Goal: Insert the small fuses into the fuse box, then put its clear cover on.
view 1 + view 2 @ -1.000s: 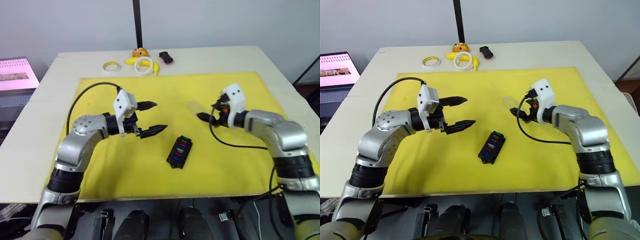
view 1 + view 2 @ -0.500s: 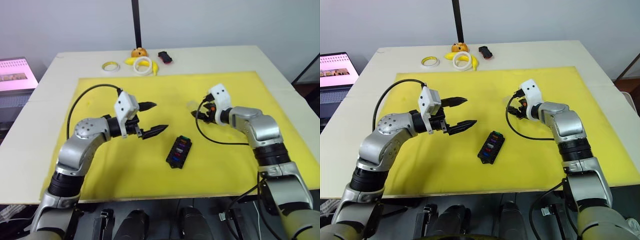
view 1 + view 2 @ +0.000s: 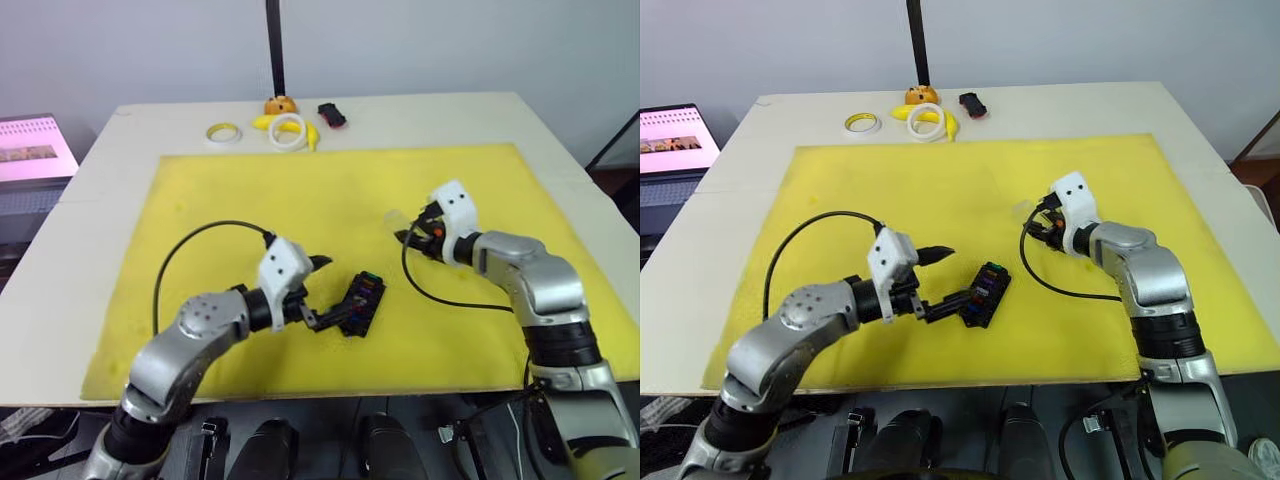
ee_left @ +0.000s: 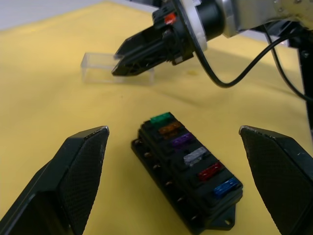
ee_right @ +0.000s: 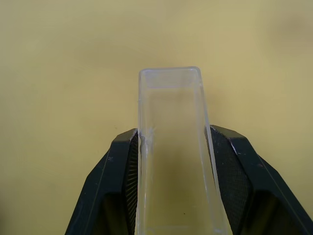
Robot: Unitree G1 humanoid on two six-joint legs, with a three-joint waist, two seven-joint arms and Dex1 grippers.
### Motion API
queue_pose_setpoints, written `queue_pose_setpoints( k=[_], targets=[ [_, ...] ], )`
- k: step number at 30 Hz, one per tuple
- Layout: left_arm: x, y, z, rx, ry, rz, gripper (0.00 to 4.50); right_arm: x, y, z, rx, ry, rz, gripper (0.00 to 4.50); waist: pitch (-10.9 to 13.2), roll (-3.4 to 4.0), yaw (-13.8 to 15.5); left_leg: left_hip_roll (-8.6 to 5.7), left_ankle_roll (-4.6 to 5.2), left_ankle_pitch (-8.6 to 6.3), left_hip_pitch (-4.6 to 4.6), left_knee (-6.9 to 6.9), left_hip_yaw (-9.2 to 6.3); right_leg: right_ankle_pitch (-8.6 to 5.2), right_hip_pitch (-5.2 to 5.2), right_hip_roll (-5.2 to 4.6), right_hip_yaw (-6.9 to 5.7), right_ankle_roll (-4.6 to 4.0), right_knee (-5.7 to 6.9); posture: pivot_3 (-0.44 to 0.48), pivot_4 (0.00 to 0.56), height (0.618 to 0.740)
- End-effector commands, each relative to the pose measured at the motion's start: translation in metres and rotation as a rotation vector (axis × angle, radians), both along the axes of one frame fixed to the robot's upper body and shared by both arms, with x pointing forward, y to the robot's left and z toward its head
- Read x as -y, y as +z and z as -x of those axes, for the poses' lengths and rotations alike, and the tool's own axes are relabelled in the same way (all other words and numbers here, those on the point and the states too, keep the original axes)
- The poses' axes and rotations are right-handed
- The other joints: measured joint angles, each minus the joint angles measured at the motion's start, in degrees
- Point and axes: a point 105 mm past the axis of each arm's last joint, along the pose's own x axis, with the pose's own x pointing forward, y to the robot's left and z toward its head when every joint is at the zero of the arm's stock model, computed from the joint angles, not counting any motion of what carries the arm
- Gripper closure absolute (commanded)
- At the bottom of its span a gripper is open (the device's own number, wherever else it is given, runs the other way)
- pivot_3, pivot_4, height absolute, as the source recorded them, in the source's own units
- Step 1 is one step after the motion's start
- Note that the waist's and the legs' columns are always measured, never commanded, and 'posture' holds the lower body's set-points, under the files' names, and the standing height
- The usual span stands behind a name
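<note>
Since a second ago the left gripper [image 3: 936, 280] has dropped toward the fuse box [image 3: 983, 294]; its fingers stand wide apart, one fingertip just beside the box's near end; the box lies on the yellow mat [image 3: 840, 190] with six small fuses [image 4: 194, 156] seated in one row — green through blue; further right, the right gripper [image 5: 171, 176] clamps the clear cover [image 5: 172, 147] low over the mat.

Clear cover [image 5: 172, 147] near end cut off by right wrist view's edge. Fuse box [image 4: 188, 183]: second slot row contents too dark to tell. Laptop [image 3: 675, 140] cropped at frame edge.
</note>
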Motion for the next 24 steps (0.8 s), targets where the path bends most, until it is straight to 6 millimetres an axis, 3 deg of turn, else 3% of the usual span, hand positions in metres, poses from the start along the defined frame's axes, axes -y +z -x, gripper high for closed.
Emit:
queue_pose_setpoints(
  k=[1, 10, 24],
  targets=[
    [0.011, -0.001, 0.009, 0.029, 0.030, -0.022, 0.00, 0.003, 0.017, 0.004, 0.055, -0.004, 0.002, 2.85, 0.0, 0.01, 0.0, 0.00, 0.00, 0.00, 0.01, -0.01, 0.01, 0.00, 0.00, 0.00, 0.01, 0.00, 0.00, 0.000, 0.150, 0.740],
    [0.022, -0.025, 0.010, -0.037, 0.097, -0.086, 0.00, 0.000, 0.024, 0.008, 0.055, 0.009, -0.006, 2.85, 0.0, 0.01, 0.2, -0.01, 0.00, 0.00, 0.00, -0.01, 0.03, 0.00, 0.00, 0.00, 0.02, 0.00, -0.01, 0.000, 0.150, 0.740],
    [0.018, -0.053, 0.005, -0.098, 0.155, -0.247, 0.00, -0.003, 0.040, 0.016, 0.079, 0.021, -0.026, 2.85, 0.0, 0.01, 0.2, -0.01, 0.00, 0.00, 0.00, -0.02, 0.03, 0.00, 0.00, 0.00, 0.02, 0.00, -0.02, 0.000, 0.150, 0.740]
  ],
)
